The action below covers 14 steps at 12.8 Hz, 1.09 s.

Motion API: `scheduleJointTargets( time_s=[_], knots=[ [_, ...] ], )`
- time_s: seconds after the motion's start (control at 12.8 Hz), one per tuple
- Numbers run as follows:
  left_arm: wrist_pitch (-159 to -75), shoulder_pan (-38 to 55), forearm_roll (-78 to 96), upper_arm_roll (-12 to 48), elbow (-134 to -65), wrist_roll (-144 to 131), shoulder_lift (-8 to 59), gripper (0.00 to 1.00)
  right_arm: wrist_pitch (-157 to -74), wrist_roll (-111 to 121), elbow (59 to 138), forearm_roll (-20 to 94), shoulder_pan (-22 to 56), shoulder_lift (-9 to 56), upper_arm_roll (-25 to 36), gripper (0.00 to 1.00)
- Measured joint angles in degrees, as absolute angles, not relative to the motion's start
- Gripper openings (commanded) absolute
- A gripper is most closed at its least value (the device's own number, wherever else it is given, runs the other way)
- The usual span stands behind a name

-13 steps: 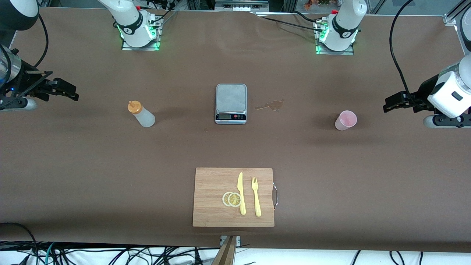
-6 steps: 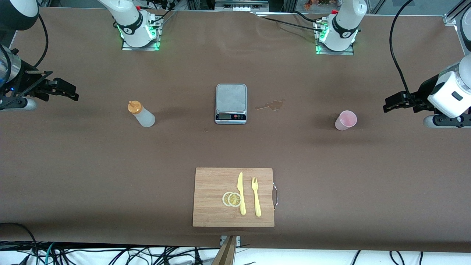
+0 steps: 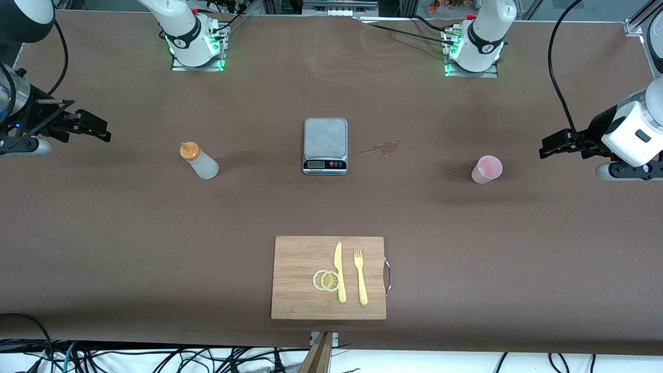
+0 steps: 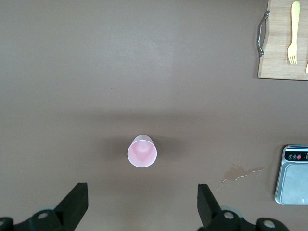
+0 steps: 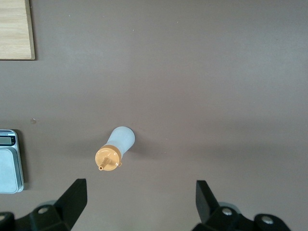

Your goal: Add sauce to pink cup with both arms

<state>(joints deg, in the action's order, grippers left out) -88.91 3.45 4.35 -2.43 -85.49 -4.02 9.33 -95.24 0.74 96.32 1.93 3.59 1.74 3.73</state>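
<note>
Evidently nothing is started: from the front camera, the sauce (image 3: 199, 161) stands upright toward the right arm's end of the table, the pink cup (image 3: 486, 169) toward the left arm's end, the scale (image 3: 325, 145) between them with a small spill (image 3: 380, 148) beside it. Right gripper (image 3: 96, 128) hangs over bare table at its own end, jaws spread, empty. Left gripper (image 3: 550, 145) likewise, over its end.

Left wrist view: cup (image 4: 142, 151) upright, pale pink, translucent, looks empty, ahead of the spread fingers (image 4: 74, 204).

Right wrist view: bottle (image 5: 115, 149) whitish, orange nozzle cap on, ahead of the open fingers (image 5: 72, 199).

Judgement: approach step. Next, each arm must descend and close on its own item, low on the body.
</note>
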Motion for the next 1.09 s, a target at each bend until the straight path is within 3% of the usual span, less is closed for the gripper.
scheduleJointTargets(
  time_s=[0.78, 1.09],
  knots=[
    [-88.07, 2.85, 4.35, -2.45, -85.55, -4.02, 10.09, 1.00, -95.25, 0.74, 96.28, 1.91, 3.65, 1.74, 3.73, 1.00],
    [-88.73, 2.36, 4.30, -2.47, -89.71, -2.82, 11.84, 1.00, -95.25, 0.73, 96.24, 1.92, 3.65, 1.74, 3.73, 1.00]
  ],
)
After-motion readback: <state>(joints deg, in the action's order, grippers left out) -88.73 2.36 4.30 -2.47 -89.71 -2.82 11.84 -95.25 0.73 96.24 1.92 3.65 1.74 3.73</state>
